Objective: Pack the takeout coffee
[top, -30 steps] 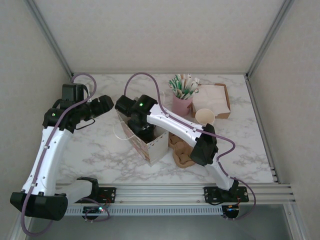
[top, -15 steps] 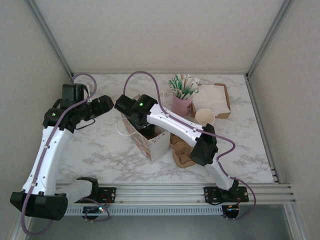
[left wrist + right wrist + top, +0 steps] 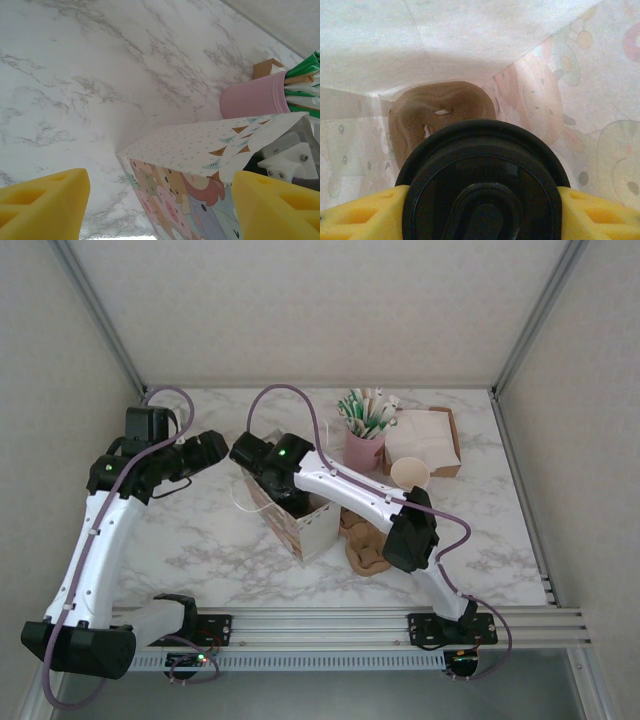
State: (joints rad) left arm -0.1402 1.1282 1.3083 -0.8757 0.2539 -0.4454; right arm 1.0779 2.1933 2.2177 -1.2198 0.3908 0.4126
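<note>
Lowering seems our step: right claw [image 3: 480,216] clasps the takeout coffee [image 3: 482,175] inside the bag [image 3: 200,145], left claw [image 3: 159,207] gapes wide; next we seat and release.

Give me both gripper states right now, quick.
Left gripper: open, jaws empty, beside the paper bag.
Right gripper: shut on the takeout coffee, inside the paper bag.

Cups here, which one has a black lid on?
The takeout coffee, clamped in the right gripper inside the patterned bag. The pink cup holds straws, and the cream cup beside the box is open-topped.
</note>
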